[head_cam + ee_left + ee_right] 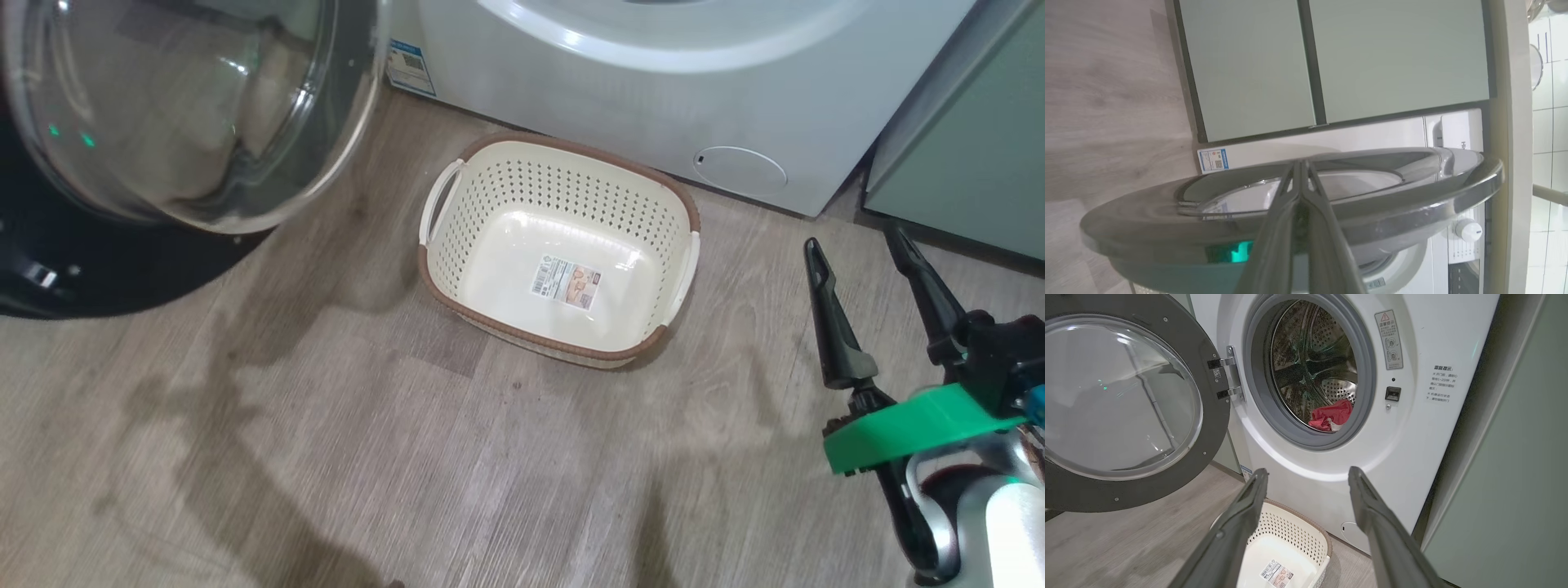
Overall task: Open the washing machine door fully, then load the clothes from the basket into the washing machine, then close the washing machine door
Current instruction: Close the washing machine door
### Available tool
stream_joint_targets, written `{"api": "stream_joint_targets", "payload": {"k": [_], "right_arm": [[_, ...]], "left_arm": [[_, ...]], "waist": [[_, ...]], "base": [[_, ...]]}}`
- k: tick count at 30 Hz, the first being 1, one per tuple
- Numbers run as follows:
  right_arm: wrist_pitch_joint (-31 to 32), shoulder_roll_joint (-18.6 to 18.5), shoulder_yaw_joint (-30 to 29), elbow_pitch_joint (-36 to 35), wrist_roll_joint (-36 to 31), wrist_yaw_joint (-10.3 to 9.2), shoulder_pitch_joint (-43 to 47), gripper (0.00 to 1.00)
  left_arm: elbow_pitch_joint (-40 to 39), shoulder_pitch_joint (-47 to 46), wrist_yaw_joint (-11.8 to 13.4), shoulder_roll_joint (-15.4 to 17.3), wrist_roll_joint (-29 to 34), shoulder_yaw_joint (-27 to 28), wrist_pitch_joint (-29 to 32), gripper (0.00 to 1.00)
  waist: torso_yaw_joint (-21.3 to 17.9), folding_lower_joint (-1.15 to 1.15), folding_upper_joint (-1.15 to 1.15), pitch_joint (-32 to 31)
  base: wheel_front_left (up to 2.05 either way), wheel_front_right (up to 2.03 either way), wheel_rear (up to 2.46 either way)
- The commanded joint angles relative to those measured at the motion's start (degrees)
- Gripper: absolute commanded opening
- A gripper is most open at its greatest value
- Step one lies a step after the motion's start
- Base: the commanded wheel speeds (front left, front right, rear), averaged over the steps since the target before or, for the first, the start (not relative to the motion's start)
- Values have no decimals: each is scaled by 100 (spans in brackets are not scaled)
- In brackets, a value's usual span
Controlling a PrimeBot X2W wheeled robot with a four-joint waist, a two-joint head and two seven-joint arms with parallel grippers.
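Black-rimmed washing machine door [188, 114] hung open, upper left of head view; left tool [1300, 165] pinched shut at its rim, likely nearer arm; right tool [853, 241] wide, empty, lower right.

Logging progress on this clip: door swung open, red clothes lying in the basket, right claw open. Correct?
No: the basket is empty; the right wrist view shows the red clothes inside the drum. The door and right claw are open.

left gripper [1300, 165]: fingers [1274, 237] pressed together, nothing btwn | washing machine door [1412, 204]: edge-on, glossy rim + glass bowl, behind fingers, contact unclear | washing machine [1372, 136]: white, w/ blue sticker [1213, 159], knob [1468, 230] | green cabinets [1249, 69] beyond | wood floor [1106, 102]
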Motion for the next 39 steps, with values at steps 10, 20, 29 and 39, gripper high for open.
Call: {"api": "stream_joint_targets", "payload": {"k": [10, 20, 29, 39], "right_arm": [[-100, -32, 141, -141, 87, 0, -109, 100], [-232, -32, 112, -79, 207, 0, -126, 100], [-457, -32, 87, 60, 337, 0, -209, 100], [-726, -32, 106, 253, 457, 0, -274, 100]], "left_arm": [[-934, 554, -52, 148, -244, 37, 806, 0], [-1982, 1187, -52, -162, -530, 92, 1460, 0], [-3050, 1724, -52, -413, -767, 88, 1991, 0], [-4127, 2263, -53, -667, -932, 50, 2391, 0]], "waist": [[-40, 0, 0, -92], [-204, 0, 0, -90], [-570, 0, 0, 19], [-1168, 0, 0, 120]], "base": [[0, 0, 0], [0, 0, 0], [0, 0, 0], [0, 0, 0]]}}
